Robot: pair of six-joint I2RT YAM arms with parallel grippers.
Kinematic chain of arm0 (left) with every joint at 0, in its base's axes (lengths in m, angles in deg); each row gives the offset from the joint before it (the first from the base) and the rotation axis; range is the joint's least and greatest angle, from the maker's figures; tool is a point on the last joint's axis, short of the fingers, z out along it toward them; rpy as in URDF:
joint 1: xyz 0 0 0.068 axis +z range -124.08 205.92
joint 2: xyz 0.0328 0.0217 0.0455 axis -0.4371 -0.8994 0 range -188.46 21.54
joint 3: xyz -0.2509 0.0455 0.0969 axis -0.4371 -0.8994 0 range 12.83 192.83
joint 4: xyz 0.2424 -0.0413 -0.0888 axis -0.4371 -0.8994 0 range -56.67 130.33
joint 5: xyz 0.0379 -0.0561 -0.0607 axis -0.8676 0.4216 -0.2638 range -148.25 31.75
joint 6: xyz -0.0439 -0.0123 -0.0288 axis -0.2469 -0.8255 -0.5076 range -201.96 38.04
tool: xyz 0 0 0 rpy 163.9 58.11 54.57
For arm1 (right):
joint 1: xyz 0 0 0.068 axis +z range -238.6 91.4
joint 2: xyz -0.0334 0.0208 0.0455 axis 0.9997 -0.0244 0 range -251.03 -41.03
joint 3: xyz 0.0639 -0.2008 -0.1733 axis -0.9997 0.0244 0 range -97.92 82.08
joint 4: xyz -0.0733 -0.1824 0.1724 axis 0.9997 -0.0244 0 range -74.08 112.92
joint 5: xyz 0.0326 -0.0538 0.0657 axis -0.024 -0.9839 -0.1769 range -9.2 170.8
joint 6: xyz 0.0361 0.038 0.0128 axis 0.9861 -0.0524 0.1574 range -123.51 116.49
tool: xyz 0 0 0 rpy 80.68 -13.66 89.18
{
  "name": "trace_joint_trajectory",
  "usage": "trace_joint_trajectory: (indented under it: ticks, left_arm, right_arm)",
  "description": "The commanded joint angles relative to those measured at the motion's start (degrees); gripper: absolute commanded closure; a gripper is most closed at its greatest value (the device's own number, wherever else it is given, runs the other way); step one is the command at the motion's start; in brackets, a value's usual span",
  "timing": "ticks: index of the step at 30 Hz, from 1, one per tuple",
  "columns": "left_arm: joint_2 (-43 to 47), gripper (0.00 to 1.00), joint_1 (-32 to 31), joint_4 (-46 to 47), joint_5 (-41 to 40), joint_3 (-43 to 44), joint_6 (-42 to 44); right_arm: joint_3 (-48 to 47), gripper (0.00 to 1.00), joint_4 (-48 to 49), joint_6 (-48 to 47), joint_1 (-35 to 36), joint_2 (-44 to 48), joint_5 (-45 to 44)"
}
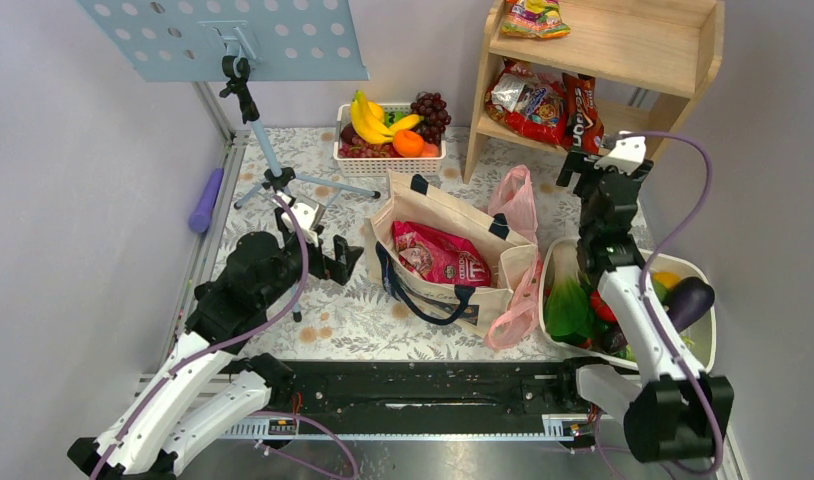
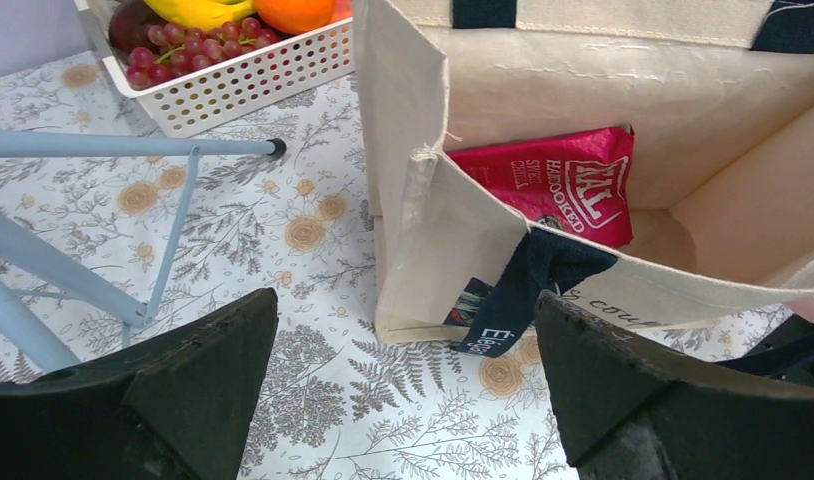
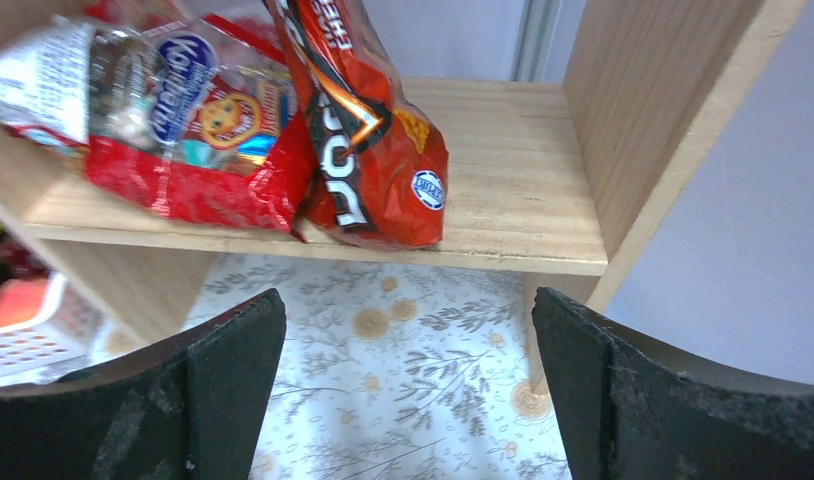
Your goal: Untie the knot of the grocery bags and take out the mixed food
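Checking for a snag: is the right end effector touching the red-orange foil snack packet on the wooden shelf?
Apart. The right wrist view shows floral tablecloth between the open right end effector and the red-orange foil snack packet.

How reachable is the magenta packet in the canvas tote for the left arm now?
Probably yes: the left pincer is open, facing the canvas tote's gaping mouth, and nothing covers the magenta packet; only the dark strap hangs nearby.

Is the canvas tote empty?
No, a red snack packet lies at the bottom inside the tote.
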Motion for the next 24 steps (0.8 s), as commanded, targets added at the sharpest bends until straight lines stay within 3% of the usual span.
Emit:
trace_joint_trajectory:
  ticks: [1, 4, 9, 15, 24]
  left_arm:
    - [-1.8, 0.01, 0.3, 3.3, 3.5, 0.8, -1.0]
    - [-5.1, 0.01, 0.3, 3.3, 4.9, 4.4, -3.1]
    - [-13.5, 0.01, -0.6, 2.6, 7.1, 12.5, -6.5]
    - [-25.0, 0.01, -2.9, -2.1, 0.0, 22.9, -4.6]
    - [-37.2, 0.03, -7.9, -7.7, -12.5, 30.1, -0.4]
  right_arm:
    - [-1.3, 0.02, -11.9, 10.3, 0.1, 8.4, 6.0]
    - [-3.3, 0.08, -25.3, 19.9, 0.2, 13.9, 12.8]
    - [-2.7, 0.08, -38.5, 31.1, 4.4, 22.5, 24.4]
    - [-10.4, 0.07, -52.5, 30.9, 17.0, 22.8, 21.9]
    - [-19.5, 0.06, -60.2, 27.8, 29.6, 18.2, 14.1]
